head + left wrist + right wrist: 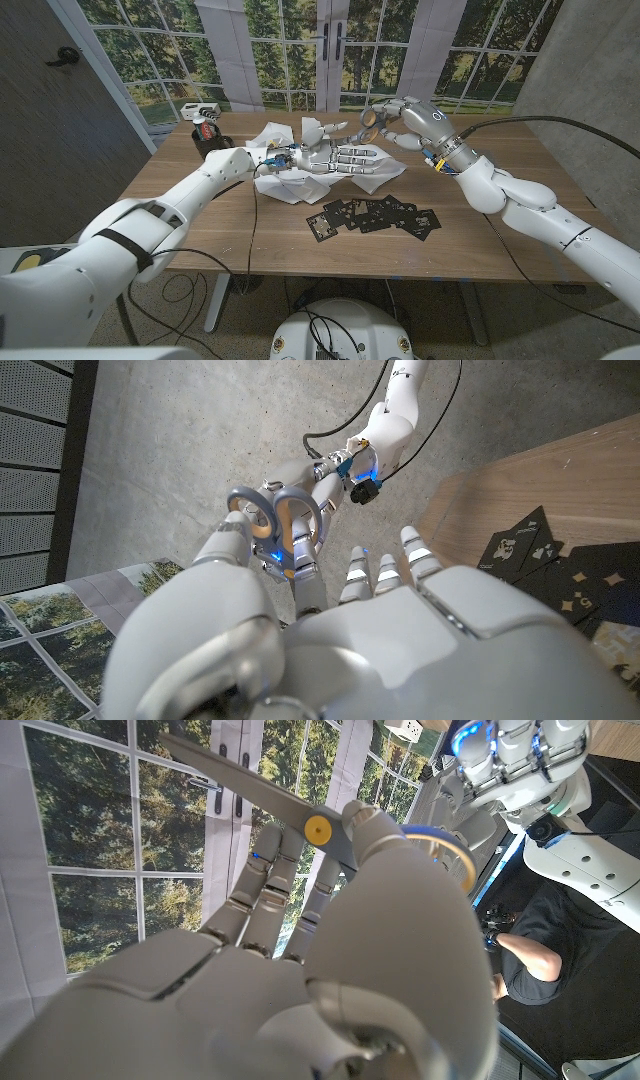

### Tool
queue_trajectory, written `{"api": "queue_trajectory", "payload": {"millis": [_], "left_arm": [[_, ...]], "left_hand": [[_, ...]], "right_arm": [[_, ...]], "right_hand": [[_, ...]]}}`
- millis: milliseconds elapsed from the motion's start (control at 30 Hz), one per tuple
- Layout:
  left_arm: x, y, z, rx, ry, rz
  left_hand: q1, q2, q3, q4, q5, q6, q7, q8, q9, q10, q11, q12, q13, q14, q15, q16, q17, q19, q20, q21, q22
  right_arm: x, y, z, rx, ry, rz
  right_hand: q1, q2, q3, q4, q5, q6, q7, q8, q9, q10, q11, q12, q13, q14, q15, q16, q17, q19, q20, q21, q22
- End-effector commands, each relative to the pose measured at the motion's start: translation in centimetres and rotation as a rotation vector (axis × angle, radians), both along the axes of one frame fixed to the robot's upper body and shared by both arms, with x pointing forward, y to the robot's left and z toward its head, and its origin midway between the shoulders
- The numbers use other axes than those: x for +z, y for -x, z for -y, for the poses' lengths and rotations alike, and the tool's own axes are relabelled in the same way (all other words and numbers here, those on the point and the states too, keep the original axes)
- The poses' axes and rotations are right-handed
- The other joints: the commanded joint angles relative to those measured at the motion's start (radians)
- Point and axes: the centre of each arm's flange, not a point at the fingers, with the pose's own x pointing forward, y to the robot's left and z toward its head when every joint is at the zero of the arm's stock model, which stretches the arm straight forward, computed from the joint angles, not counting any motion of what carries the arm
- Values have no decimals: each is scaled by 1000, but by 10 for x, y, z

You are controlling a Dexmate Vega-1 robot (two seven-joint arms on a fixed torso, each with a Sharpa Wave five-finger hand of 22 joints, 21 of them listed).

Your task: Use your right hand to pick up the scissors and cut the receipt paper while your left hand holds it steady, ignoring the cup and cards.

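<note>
scissors (300, 815) gripped aloft in right hand (405, 120); left hand (335, 158) spread, fingers apart, over receipt paper (290, 185); blades could miss if paper slips

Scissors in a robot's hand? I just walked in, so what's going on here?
The right hand holds grey-bladed scissors with orange-lined handles raised above the wooden table. The left hand lies stretched out over the crumpled white receipt paper. No cutting is visible yet. Black cards lie nearby.
</note>
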Motion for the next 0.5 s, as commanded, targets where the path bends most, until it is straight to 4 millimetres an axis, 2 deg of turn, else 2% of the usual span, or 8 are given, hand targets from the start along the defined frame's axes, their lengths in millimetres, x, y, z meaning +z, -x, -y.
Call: {"api": "queue_trajectory", "payload": {"millis": [33,333,500], "left_arm": [[-1,2,-1,-6,-2,-2],[7,3,-3,-16,-10,35],[14,5,-4,-19,-28,56]], "left_hand": [[-15,-13,-12,6,-4,-15,14,-3,3,-7,10,-3,3,-6,2,4,4,-2,3,-5,2],[-38,-24,-25,14,-5,-23,24,-3,2,-18,15,-7,3,-14,2,2,4,-7,3,-10,3],[-61,-32,-37,21,-6,-29,44,-2,2,-30,20,-10,3,-23,2,1,5,-10,3,-15,4]], "right_arm": [[0,1,-4,-8,28,4],[1,2,-4,-20,62,7],[1,2,-6,-24,84,14]], "right_hand": [[3,9,45,3,4,8,-4,-3,4,65,-56,8,7,105,-235,3,1,-4,-69,10,-1],[3,7,45,2,4,8,-3,-3,4,65,-56,7,6,106,-235,4,1,-6,-68,14,-1],[2,8,45,3,3,8,-3,-3,4,65,-56,6,7,105,-235,2,0,-7,-69,16,-1]]}}
